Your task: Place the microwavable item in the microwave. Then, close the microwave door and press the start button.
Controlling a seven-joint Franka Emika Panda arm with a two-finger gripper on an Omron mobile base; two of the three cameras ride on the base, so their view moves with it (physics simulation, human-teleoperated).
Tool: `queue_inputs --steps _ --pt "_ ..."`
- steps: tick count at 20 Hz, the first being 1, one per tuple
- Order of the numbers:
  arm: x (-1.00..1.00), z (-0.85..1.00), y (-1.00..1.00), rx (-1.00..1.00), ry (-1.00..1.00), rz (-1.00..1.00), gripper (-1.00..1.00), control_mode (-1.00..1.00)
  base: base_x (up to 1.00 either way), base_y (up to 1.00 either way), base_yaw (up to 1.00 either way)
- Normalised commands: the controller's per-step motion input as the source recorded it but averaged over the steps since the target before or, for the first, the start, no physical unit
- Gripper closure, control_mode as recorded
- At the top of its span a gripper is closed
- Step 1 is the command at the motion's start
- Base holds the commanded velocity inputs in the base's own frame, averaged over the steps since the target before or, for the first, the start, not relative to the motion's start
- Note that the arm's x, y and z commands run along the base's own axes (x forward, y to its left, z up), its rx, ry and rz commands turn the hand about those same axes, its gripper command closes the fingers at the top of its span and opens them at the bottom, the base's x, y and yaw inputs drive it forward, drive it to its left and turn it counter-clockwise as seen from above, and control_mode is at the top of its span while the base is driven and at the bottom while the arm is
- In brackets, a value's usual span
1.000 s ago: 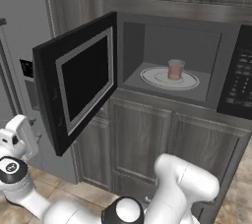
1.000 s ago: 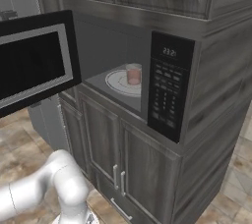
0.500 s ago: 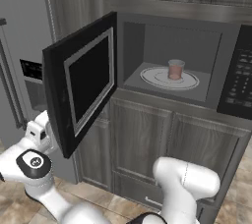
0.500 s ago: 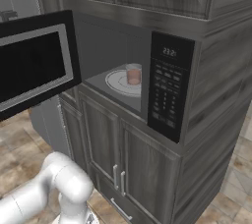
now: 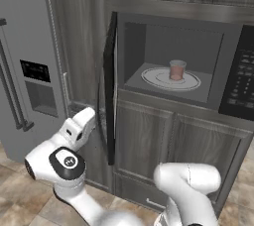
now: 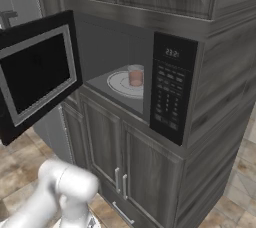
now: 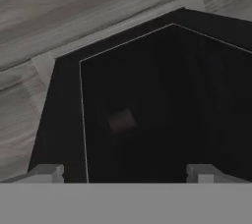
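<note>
Your cup point(image 5: 177, 70) is sitting upright on the white plate point(image 5: 155, 77) inside the microwave point(image 6: 172, 92), roughly at the plate's middle. The door point(image 6: 37, 79) is swung open, edge-on from the left camera. Your gripper point(image 7: 125, 171) is right up against the door's dark outer face, fingers point(image 7: 47, 172) spread apart with nothing between them. There's a grey fridge point(image 5: 25, 61) off to the left.

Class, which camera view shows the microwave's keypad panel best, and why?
The right base view: the keypad panel faces the camera whole, with its lit display and rows of buttons. The left base view catches part of it, cut off by the right picture edge. The hand view looks at the microwave door instead.
</note>
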Motion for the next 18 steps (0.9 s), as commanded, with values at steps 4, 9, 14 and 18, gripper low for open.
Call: queue_inputs --steps 4,9,14,18 --pt "-0.30 0.28 -1.00 0.21 -0.06 -0.03 -1.00 -1.00 0.00 0.00 0.00" --pt "-0.06 0.16 -1.00 0.23 -0.01 0.00 -1.00 -1.00 0.00 0.00 0.00" --pt "0.01 0.09 -1.00 0.23 0.00 0.00 -1.00 -1.00 0.00 0.00 0.00" --pt "0.18 0.14 -1.00 0.19 0.00 0.00 -1.00 -1.00 0.00 0.00 0.00"
